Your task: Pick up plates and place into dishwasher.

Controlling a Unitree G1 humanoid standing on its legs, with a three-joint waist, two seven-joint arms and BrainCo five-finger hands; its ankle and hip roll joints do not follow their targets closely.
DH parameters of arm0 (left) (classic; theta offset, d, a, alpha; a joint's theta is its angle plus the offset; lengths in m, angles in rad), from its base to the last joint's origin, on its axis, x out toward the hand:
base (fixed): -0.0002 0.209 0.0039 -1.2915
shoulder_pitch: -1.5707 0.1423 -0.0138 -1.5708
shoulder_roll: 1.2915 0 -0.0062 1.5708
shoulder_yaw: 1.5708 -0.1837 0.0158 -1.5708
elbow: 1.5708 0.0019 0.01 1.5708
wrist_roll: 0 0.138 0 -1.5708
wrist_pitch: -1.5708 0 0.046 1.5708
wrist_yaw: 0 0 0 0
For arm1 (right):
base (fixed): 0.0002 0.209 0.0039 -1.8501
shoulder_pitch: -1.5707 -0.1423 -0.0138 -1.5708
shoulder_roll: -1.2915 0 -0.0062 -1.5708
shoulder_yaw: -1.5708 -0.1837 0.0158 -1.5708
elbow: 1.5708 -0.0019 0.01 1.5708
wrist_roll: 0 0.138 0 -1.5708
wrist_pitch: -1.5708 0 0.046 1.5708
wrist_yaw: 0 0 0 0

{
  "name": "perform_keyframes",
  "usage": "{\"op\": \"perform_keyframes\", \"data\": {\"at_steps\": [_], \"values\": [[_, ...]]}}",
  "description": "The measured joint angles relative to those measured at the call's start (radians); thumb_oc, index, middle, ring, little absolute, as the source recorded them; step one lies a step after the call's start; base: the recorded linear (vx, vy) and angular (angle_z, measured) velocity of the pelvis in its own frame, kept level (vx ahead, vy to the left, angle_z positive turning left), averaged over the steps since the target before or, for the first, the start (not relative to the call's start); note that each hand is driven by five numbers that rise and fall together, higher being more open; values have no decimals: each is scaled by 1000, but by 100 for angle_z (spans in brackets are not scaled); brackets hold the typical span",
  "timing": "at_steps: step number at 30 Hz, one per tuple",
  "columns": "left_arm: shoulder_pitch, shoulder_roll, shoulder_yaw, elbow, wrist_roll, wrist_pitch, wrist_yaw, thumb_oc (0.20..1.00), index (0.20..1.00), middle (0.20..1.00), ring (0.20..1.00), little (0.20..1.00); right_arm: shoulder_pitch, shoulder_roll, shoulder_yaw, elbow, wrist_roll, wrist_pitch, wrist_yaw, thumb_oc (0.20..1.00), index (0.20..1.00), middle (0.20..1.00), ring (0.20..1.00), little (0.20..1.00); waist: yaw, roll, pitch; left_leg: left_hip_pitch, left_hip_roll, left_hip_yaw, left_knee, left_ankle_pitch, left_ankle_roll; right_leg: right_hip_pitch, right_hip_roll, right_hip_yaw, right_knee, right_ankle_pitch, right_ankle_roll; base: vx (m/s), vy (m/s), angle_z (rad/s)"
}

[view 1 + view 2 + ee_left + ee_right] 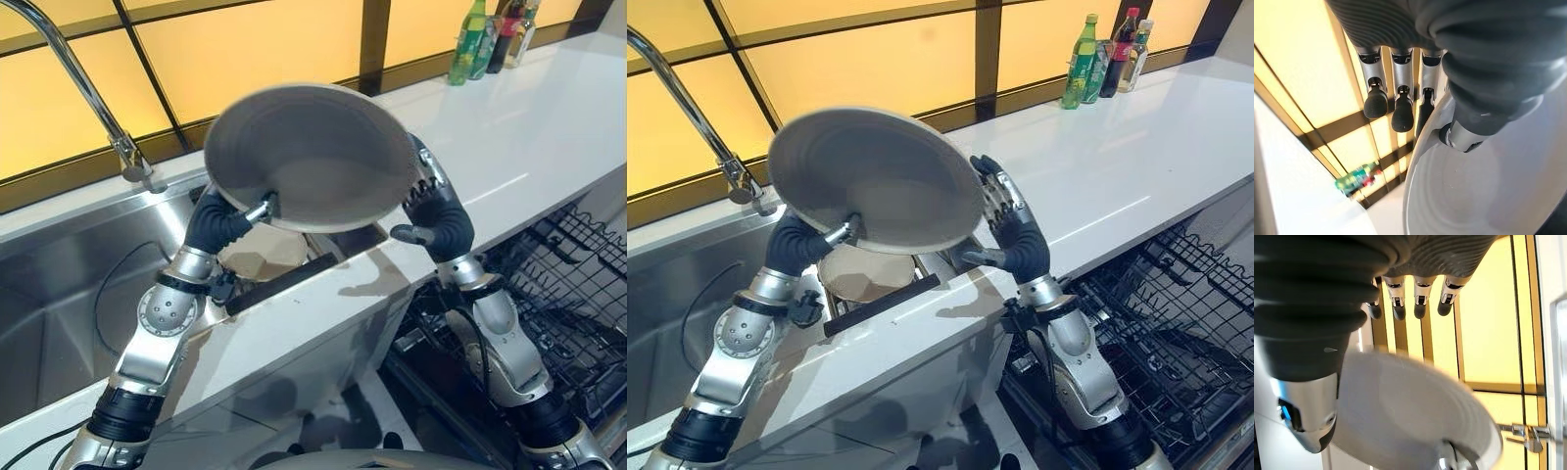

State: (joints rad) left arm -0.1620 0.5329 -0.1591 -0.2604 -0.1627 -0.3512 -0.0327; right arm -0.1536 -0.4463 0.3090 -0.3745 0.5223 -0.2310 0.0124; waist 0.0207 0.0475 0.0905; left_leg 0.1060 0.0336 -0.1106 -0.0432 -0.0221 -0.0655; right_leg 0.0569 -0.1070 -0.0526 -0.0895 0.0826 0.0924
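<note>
Grey and tilted on edge, the plate (pixel 309 157) is hanging in the air above the sink (pixel 69 284), its hollow face turned toward the head camera. The left hand (pixel 220 220) is pinching the lower left rim, thumb on the face and fingers behind. The right hand (pixel 1011 227) is open beside the opposite rim, not touching it, with straight fingers, thumb sticking out free. The dishwasher rack (pixel 1161 313) is lying low to the robot's right, under the counter (pixel 1117 166), nearer the right arm.
</note>
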Motion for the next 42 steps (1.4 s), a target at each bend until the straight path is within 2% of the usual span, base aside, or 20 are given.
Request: {"op": "perform_keyframes", "data": {"at_steps": [7, 15, 16, 17, 18, 28, 38, 39, 40, 42], "values": [[-1, 45, -55, -9, -7, -1, -62, 200, 200, 200, 200, 200, -1, -19, 13, 1, 0, -2, -65, 1000, 1000, 1000, 1000, 1000, -1, -9, -7, 7, 0, 1, -3, -2, -1, 9, 0, 1, 0, -4, 3, 0, 0, 0], [-1, 61, -56, -15, -9, -3, -66, 200, 200, 200, 200, 200, -2, -24, 20, 1, 2, -1, -63, 1000, 1000, 1000, 1000, 1000, 3, -14, -11, 12, -1, -2, -6, -2, -1, 9, -1, 0, 0, -2, -2, 11, 27, 0], [-2, 62, -56, -15, -9, -3, -67, 200, 200, 200, 200, 200, -3, -26, 20, 1, 8, -1, -61, 746, 746, 746, 746, 746, 5, -14, -11, 13, -1, -2, -6, -2, -1, 10, -1, 0, 0, -2, -2, 31, 46, -1], [-2, 62, -56, -15, -9, -3, -67, 200, 200, 200, 200, 200, -3, -27, 21, 1, 22, -1, -56, 310, 310, 310, 310, 310, 8, -14, -11, 15, -1, -2, -6, -2, -1, 10, -1, 0, 0, -2, -2, 22, 39, -3], [-2, 62, -56, -15, -10, -3, -67, 200, 200, 200, 200, 200, -3, -27, 21, 1, 30, -1, -50, 200, 200, 200, 200, 200, 16, -13, -12, 18, -1, -1, -8, -2, -1, 11, 0, 0, 0, -2, -2, 10, 35, -4], [-2, 74, -61, -13, -16, -2, -71, 200, 200, 200, 200, 200, -3, -27, 28, -3, 40, 5, -2, 200, 200, 200, 200, 200, 23, -20, -25, 24, -2, 0, -13, -2, 0, 14, -1, 6, 0, -2, -2, 5, 24, 0], [-2, 73, -78, -13, -16, 21, -60, 200, 200, 200, 200, 200, -3, -27, 20, -11, -26, 20, -54, 200, 200, 200, 200, 200, 22, -32, -36, 24, -2, 9, -18, -2, 1, 7, 0, 16, 0, -1, -1, -11, 9, -2], [-2, 72, -79, -13, -16, 26, -57, 285, 285, 285, 285, 285, -3, -27, 20, -11, -44, 20, -62, 200, 200, 200, 200, 200, 22, -32, -36, 25, -2, 11, -18, -2, 1, 7, 0, 17, 0, -1, -1, 0, 0, 0], [-2, 72, -81, -13, -16, 36, -55, 1000, 1000, 1000, 1000, 1000, -3, -27, 20, -11, -56, 23, -68, 200, 200, 200, 200, 200, 22, -32, -36, 25, -2, 11, -19, -2, 1, 7, 0, 17, 0, -1, -1, 0, 0, 0], [-2, 72, -82, -13, -22, 57, -56, 1000, 1000, 1000, 1000, 1000, -3, -27, 19, -11, -84, 31, -86, 200, 200, 200, 200, 200, 22, -33, -37, 26, -2, 13, -20, -2, 1, 6, 0, 19, 0, -1, -1, 0, 0, 0]]}}
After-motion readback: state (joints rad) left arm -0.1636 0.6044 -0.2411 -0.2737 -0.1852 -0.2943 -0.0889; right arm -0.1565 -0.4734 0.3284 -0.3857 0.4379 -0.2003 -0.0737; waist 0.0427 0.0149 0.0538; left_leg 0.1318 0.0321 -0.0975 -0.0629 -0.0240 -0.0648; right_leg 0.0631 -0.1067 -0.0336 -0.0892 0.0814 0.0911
